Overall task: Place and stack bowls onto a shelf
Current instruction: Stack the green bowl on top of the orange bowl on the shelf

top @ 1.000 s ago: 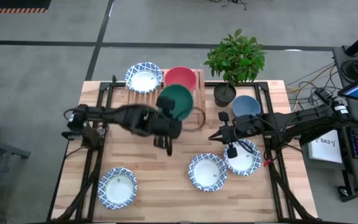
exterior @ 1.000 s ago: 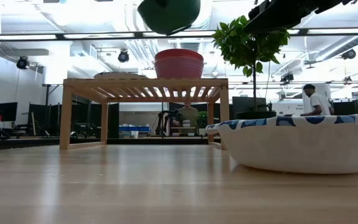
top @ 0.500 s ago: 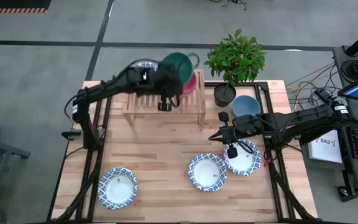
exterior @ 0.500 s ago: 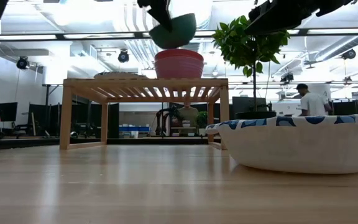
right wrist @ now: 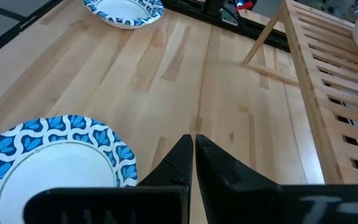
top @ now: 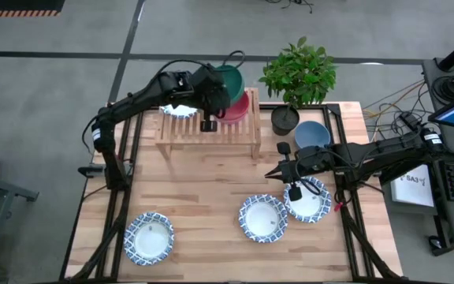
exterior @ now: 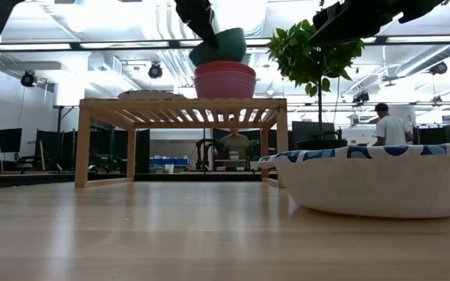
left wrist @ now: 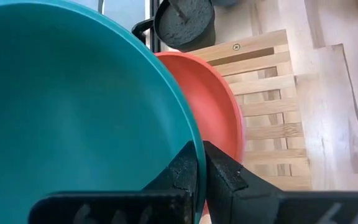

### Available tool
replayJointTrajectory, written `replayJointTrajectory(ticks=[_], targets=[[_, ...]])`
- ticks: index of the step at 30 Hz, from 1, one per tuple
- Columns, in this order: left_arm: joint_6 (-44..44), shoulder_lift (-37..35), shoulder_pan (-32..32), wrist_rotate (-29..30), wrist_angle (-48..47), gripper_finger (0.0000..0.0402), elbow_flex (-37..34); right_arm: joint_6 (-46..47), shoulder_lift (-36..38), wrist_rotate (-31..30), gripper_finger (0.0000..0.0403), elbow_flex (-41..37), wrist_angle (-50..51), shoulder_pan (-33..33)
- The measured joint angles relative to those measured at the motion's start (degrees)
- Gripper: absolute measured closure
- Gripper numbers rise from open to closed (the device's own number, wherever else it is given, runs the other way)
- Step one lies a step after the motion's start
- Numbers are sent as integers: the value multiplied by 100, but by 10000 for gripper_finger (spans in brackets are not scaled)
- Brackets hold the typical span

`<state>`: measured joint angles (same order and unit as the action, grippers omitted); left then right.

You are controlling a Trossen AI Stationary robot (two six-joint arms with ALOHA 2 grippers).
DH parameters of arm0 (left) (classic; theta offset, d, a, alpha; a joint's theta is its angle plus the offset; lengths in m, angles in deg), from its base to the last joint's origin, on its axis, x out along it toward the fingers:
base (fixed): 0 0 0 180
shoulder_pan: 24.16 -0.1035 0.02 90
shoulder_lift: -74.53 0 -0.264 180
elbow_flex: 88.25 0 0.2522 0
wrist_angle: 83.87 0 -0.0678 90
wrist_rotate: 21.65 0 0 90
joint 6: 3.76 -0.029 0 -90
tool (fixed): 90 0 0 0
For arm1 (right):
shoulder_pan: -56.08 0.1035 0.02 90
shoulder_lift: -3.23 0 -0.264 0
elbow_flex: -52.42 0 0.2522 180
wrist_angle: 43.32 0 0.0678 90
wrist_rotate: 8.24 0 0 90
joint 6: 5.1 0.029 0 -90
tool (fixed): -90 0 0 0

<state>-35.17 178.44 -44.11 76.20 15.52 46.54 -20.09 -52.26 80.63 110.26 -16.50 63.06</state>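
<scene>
My left gripper (left wrist: pixel 201 158) is shut on the green bowl (top: pixel 228 79), holding it over the red bowl (top: pixel 240 106) that stands on the right half of the light-wood shelf (top: pixel 211 132). In the low view the green bowl (exterior: pixel 221 47) is tilted just above the red bowl (exterior: pixel 225 80). A patterned bowl (top: pixel 178 109) sits on the shelf's left half, partly hidden by the arm. My right gripper (top: pixel 293 192) is shut and hovers beside a patterned bowl (top: pixel 310 201) near the table's right side. The blue bowl (top: pixel 312 134) rests on the table. My left gripper pinches the green bowl's rim (left wrist: pixel 191 138), one finger inside the bowl and one outside. The bowl is lifted and tilted, with its lower side (exterior: pixel 209 58) down at the red bowl's rim. I cannot tell whether the two bowls touch.
Two more patterned bowls (top: pixel 149 237) (top: pixel 263 218) lie on the near half of the table. A black plant pot (top: pixel 284 120) with a leafy plant stands right of the shelf. In the right wrist view the shelf (right wrist: pixel 328 74) lies to the right of the shut fingers.
My left gripper has carried the green bowl from above the table's middle toward the far edge, over the shelf. It has then brought it down to the red bowl. The bowl has stayed tilted in the hold. The right arm has kept still.
</scene>
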Motion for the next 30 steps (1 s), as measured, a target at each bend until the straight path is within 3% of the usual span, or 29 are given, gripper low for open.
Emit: replayJointTrajectory(ticks=[5,17,20,25,30], targets=[[43,0,0,4,-1,381,0,-2,0,0,394,0,0,0],[240,-9,39,4,20,271,0,-4,0,0,394,0,-4,0],[320,-25,68,-153,-4,261,0,-6,0,0,394,0,-7,0],[346,-145,84,-926,28,258,0,-14,1,0,394,0,-9,0],[346,-281,82,-1010,150,258,0,-66,2,-1,394,0,-67,0]])
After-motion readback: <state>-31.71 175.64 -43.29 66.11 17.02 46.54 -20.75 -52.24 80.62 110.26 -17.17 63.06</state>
